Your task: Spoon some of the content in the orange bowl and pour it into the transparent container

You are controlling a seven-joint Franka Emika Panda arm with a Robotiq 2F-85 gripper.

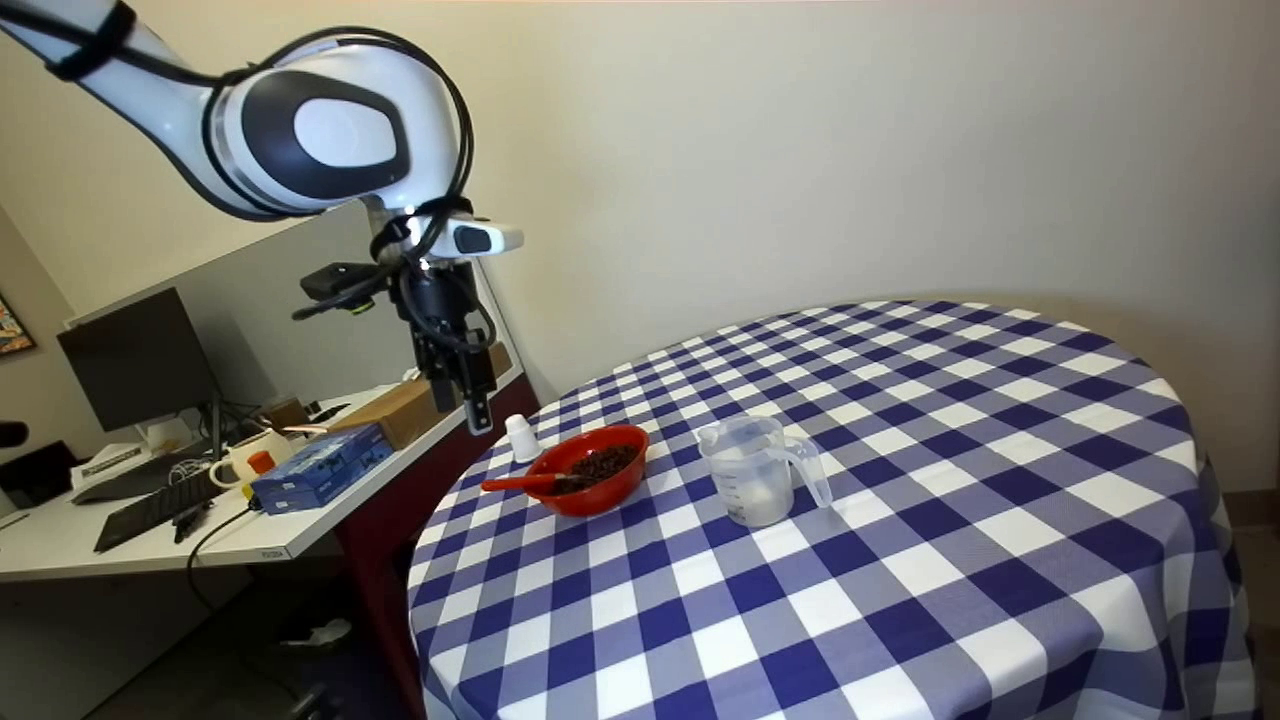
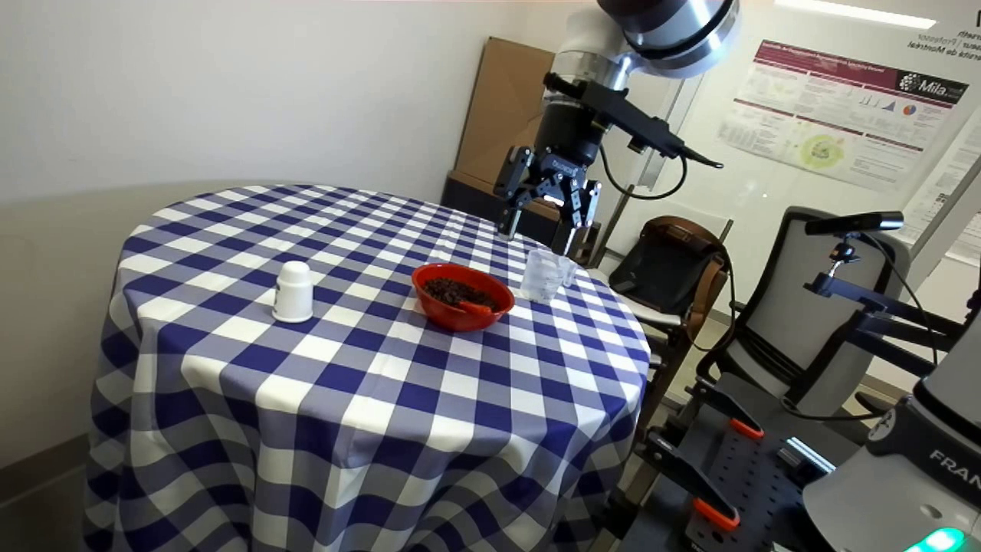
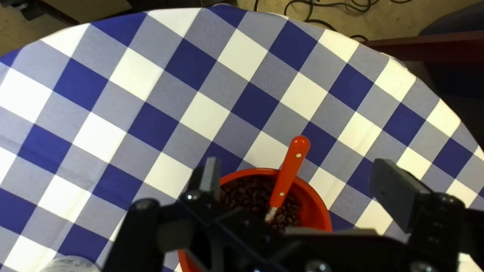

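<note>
The desk (image 1: 980, 440), draped in a checked cloth (image 2: 360, 429), is round, so it gives edges but no corners. The arm (image 1: 340, 130) hangs above it, seemingly so that it can reach straight down. In an exterior view the transparent container (image 1: 745, 475), a marked jug with a handle, stands upright well in from the desk's left edge; its place near the orange bowl (image 2: 452, 316), not touching it, probably keeps the carry short. The bowl stands upright closer to that left edge. The white bottle (image 2: 294, 295) stands by the edge itself, likely out of the way since the task does not call for it. The fingers (image 3: 393, 189) are spread wide and hold nothing, seemingly in readiness for the spoon (image 3: 289, 173), whose handle shows in the gap beyond them in the wrist view. It leans with its lower end in the dark beans (image 1: 607, 464) and its handle out over the bowl's rim, towards the left edge, presumably to give a clean place to grasp.

There is one desk, one arm, one container, one bowl, one bottle, two fingers and one spoon; the beans are too many to count.
</note>
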